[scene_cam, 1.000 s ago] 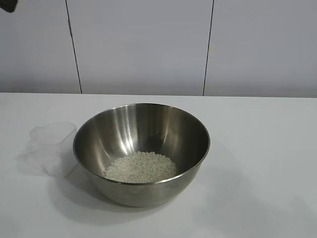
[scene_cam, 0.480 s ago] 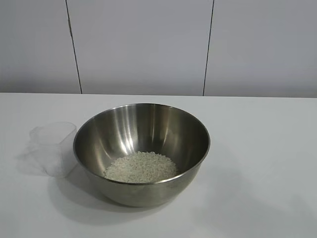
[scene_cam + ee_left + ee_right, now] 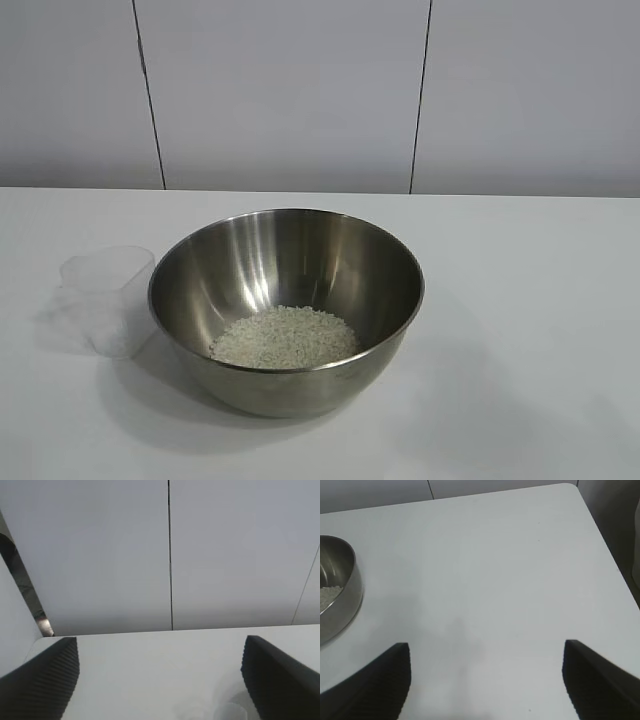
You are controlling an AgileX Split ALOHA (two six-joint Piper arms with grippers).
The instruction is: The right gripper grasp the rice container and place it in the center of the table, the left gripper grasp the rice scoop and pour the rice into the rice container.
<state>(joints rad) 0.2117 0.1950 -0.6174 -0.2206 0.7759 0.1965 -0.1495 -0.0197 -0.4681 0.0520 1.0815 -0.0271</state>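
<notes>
Exterior view: plain white table (image 3: pixel 540 300) fills the lower half of the frame, its far edge running straight across just above mid-height. Behind it, a pale grey panelled wall (image 3: pixel 290 90) with two thin dark vertical seams. No arm shows in this view.

Rice container (image 3: pixel 286 308) sits upright at frame centre, slightly left and low. Steel, deep, thin rim, soft shadow on the table around its base. Inside, the rice (image 3: pixel 284 336) lies in a low loose heap on the bottom, toward the near wall.

Rice scoop (image 3: pixel 103 300) stands upright at left of frame, just beside the container's left wall; whether the two touch cannot be told. Translucent, no grains visible in it.

Left wrist view: left gripper (image 3: pixel 160 680) spread wide, ribbed fingers (image 3: pixel 42 680) at the lower corners, nothing between them. Bare table and the seamed wall ahead.

Right wrist view: right gripper (image 3: pixel 485 680) likewise wide open and holding nothing, fingers in the lower corners over bare table. The container's rim and a little rice show at the left edge of the frame, well apart from the fingers. A rounded table corner shows at upper right.
</notes>
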